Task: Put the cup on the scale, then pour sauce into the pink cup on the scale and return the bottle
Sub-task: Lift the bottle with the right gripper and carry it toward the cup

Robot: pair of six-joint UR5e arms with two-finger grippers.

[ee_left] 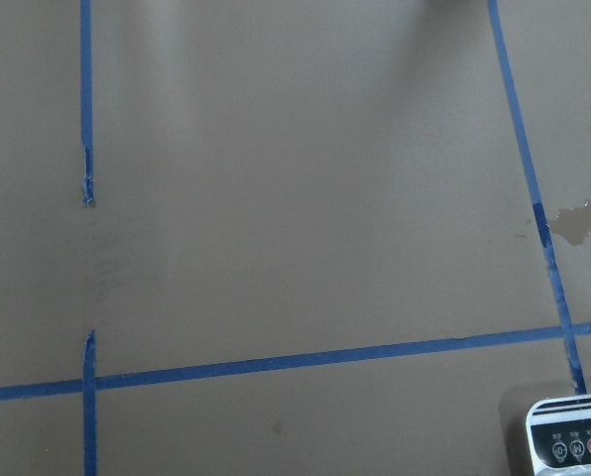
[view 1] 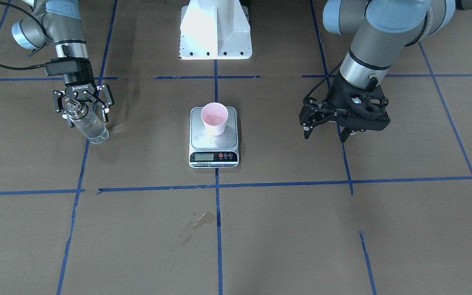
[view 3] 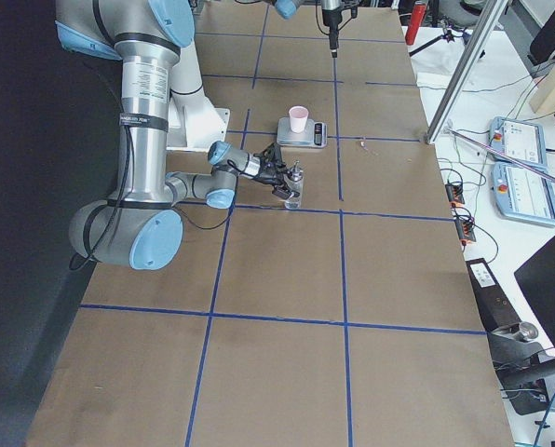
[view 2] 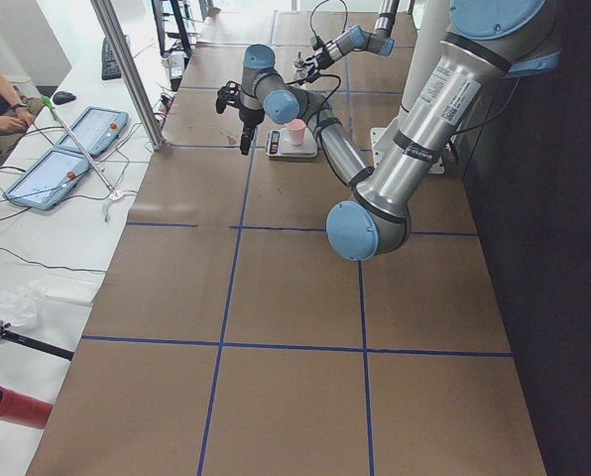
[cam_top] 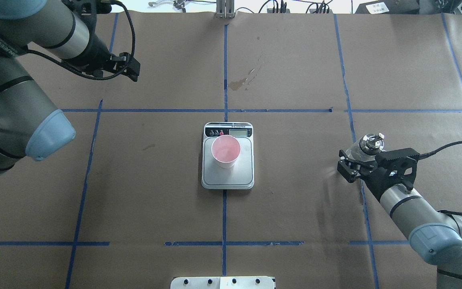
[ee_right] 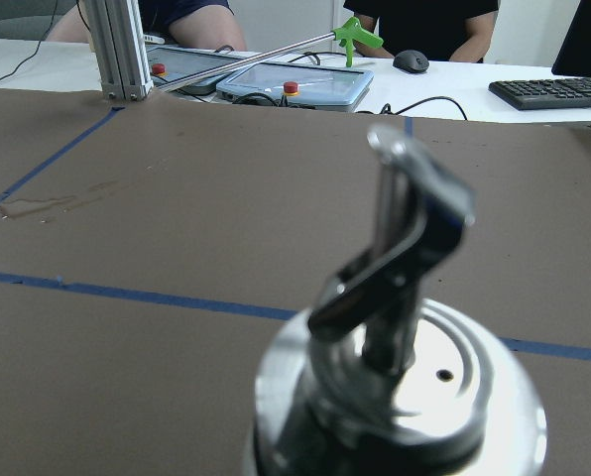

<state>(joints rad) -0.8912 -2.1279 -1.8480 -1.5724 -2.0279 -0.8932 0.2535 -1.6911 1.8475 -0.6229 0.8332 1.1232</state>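
Observation:
The cup (view 1: 214, 119), white outside and pink inside, stands on the steel platform of the scale (view 1: 213, 143) at the table's centre, with a little clear liquid in it. The glass bottle (view 1: 92, 129) with its silver pourer cap (ee_right: 400, 297) stands upright on the table at the robot's right. My right gripper (view 1: 87, 119) is open, with its fingers spread either side of the bottle's upper part and not pressing it. My left gripper (view 1: 325, 133) hangs open and empty above the table on the other side of the scale. The cup (cam_top: 225, 151) and bottle (cam_top: 369, 143) also show from overhead.
A wet stain (view 1: 201, 219) marks the brown paper beyond the scale, on the operators' side. The white robot base (view 1: 215, 28) stands behind the scale. Blue tape lines grid the table. Operators' tablets and a keyboard lie past the far edge.

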